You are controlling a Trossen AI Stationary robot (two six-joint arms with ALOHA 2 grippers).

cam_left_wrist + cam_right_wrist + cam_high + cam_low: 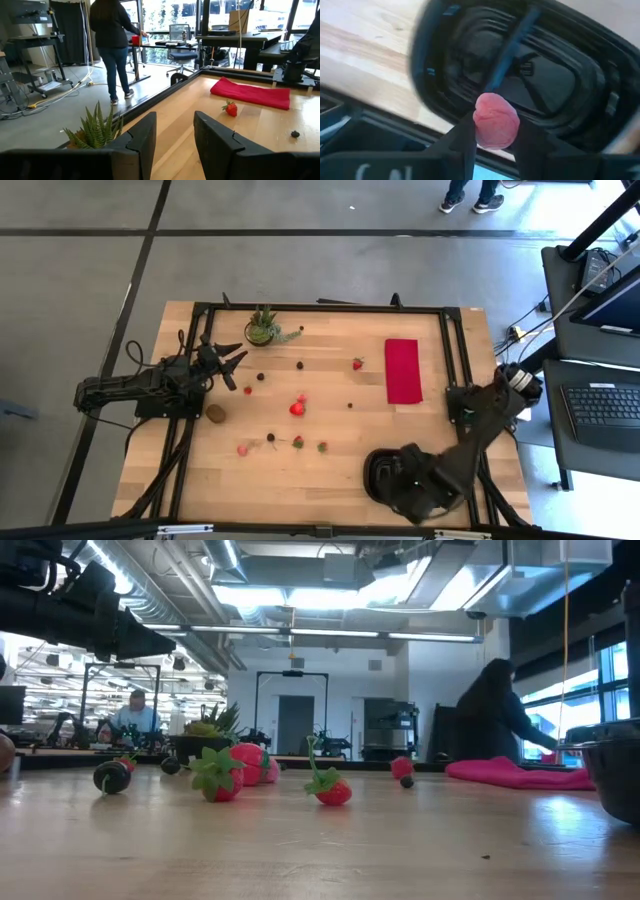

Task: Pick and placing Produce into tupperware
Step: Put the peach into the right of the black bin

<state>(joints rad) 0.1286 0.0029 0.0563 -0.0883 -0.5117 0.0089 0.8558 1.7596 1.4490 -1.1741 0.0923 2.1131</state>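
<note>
1. Right gripper (492, 137): fingers pinched on a pink-red fruit piece (495, 121), held above the black tray (580, 90) at the table's near right edge.
2. Left gripper (175, 145): fingers apart, empty, near the potted plant (264, 326).
3. Other fruit pieces (297, 408): scattered mid-table.

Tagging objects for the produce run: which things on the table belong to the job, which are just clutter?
Job:
- black tray
- pink fruit piece in the right gripper, over the tray
- loose red fruit pieces
- dark berries
- brown oval fruit

Lying about:
- potted plant
- red cloth
- left gripper, empty, waiting near the plant
</note>
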